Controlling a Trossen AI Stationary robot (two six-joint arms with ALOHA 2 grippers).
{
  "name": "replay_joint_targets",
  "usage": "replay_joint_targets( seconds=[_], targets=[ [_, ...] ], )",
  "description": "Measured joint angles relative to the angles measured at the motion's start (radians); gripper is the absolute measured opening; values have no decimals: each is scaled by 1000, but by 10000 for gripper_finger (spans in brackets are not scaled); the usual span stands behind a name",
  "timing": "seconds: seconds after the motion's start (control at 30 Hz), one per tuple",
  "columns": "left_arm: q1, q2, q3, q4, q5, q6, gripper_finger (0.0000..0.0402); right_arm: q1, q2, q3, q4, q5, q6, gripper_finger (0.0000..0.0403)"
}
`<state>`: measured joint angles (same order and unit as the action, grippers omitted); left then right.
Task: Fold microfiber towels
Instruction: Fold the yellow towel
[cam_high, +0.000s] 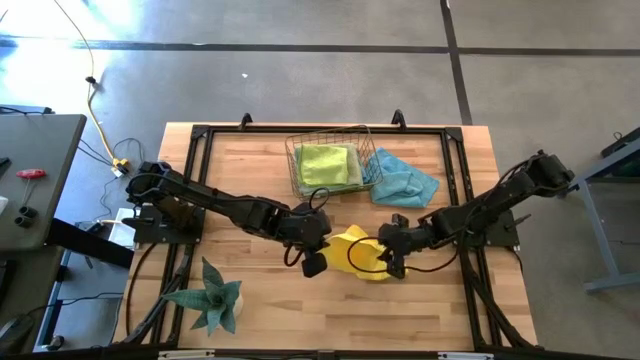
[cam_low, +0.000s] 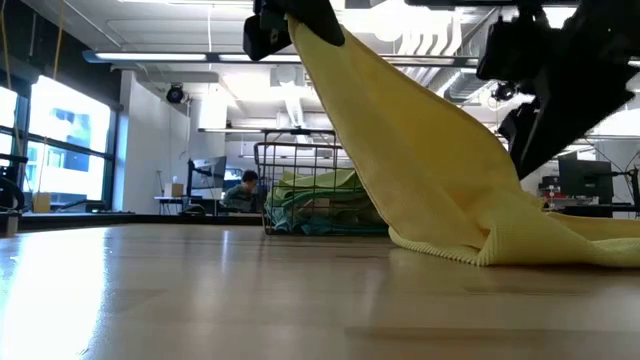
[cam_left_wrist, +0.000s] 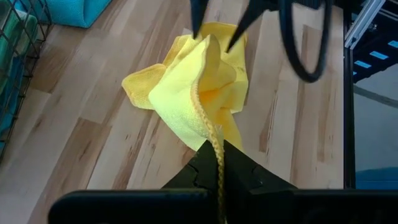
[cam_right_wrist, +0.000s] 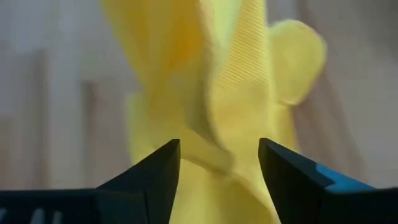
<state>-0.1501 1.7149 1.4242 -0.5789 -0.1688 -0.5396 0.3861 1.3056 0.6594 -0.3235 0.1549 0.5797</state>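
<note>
A yellow microfiber towel (cam_high: 362, 252) lies bunched at the middle of the table, with one end raised. My left gripper (cam_left_wrist: 217, 149) is shut on that raised end. Opposite it, my right gripper (cam_right_wrist: 219, 162) stands open, and folds of the yellow towel (cam_right_wrist: 236, 93) lie between its fingers. In the left wrist view the right gripper (cam_left_wrist: 217, 34) straddles the far side of the bunch. A lime green towel (cam_high: 325, 165) lies in the wire basket (cam_high: 330, 160). A light blue towel (cam_high: 405, 178) lies crumpled on the table beside the basket. My left gripper pinches the yellow towel's hemmed edge (cam_left_wrist: 213, 127) between its two shut fingers, slanting down from the table's left side. That end is lifted, and the cloth (cam_low: 400, 130) slopes down from the gripper to a heap (cam_low: 480, 245) on the table. Whether my right gripper touches the cloth between its fingers, I cannot tell.
The wire basket (cam_low: 310, 185) stands at the far middle of the table. A spiky green plant (cam_high: 210, 295) sits near the front left corner. Bare wood stretches along the near edge in front of the towel. A person sits far back in the room (cam_low: 245, 190).
</note>
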Motion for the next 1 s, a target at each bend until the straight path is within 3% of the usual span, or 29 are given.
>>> replay_joint_targets(
  seconds=[0.2, 0.5, 0.67, 0.8, 1.0],
  targets=[
    [-2, 0, 0, 0, 0, -3, 0, -35, 0, 0, -69, 4, -44, 222],
    [-2, 0, 0, 0, 0, 0, 0, -39, 9, -3, 111, -82, -185, 222],
    [-2, 0, 0, 0, 1, 0, 0, -40, 83, -4, 120, -80, -196, 222],
    [-2, 0, 0, 0, 1, 0, 0, -40, 150, -5, 157, -146, -188, 221],
    [-3, 0, 0, -12, 5, 0, 0, -40, 153, -5, 195, -159, -188, 170]
  ],
)
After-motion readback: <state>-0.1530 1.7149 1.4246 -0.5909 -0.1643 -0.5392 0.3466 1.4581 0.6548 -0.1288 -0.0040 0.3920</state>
